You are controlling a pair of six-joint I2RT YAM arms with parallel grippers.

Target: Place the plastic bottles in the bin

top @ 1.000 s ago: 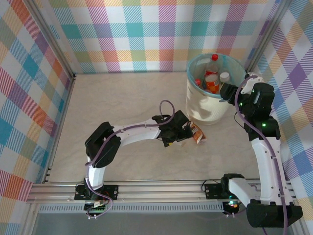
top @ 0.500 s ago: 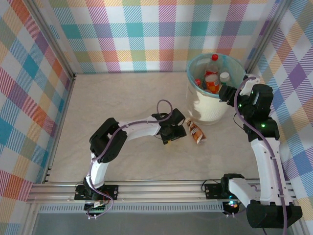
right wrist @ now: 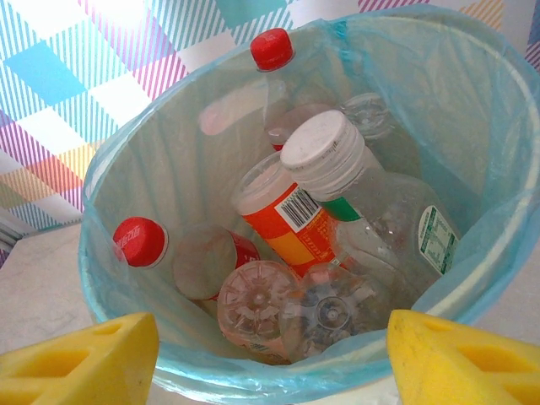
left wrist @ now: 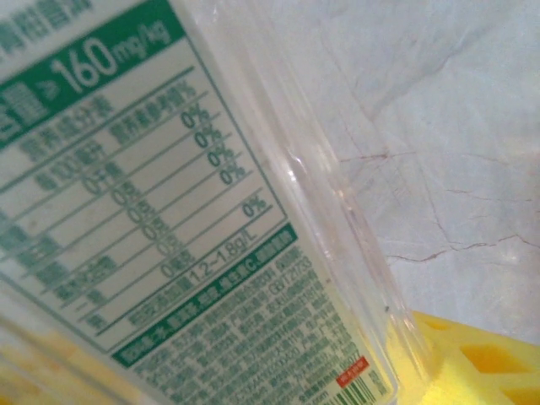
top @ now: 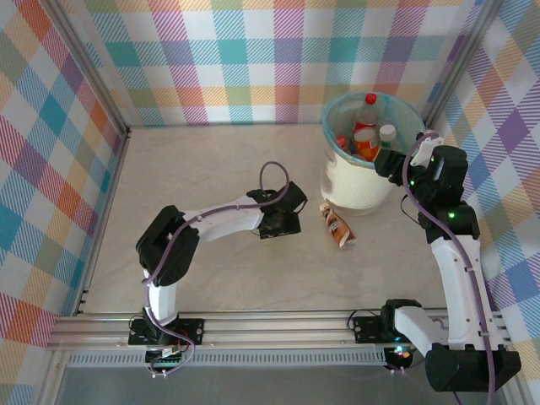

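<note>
**Gripping one bottle, with another loose on the desk**

The left gripper (top: 278, 221) sits low over the pale marbled desk (top: 211, 169), closed on a clear green-label bottle (left wrist: 169, 211). In the left wrist view the bottle runs slantwise between the yellow pads (left wrist: 472, 367), its ribbed wall pressed against the pad at lower right. From above, the arm hides this bottle.

To the right of that gripper, apart from it, a small brown-label bottle (top: 337, 226) lies on its side on the desk. Its neck points towards the foot of the bin (top: 354, 190), which stands just beyond it.

The right gripper (right wrist: 270, 359) hangs at the bin's right rim, tilted down into the opening. Its two yellow fingers are spread wide with nothing between them. Directly ahead of it the light blue liner (right wrist: 110, 194) folds over the rim.

Several plastic bottles are heaped inside:
- a red-capped bottle (right wrist: 272, 51) leans against the far wall
- a white-capped clear bottle (right wrist: 325, 152) lies nearer the gripper
- an orange-label bottle (right wrist: 291, 219) rests beside it
- a second red cap (right wrist: 141, 242) shows at the left wall

Two clear bottle bases face upward closest to the fingers.
</note>
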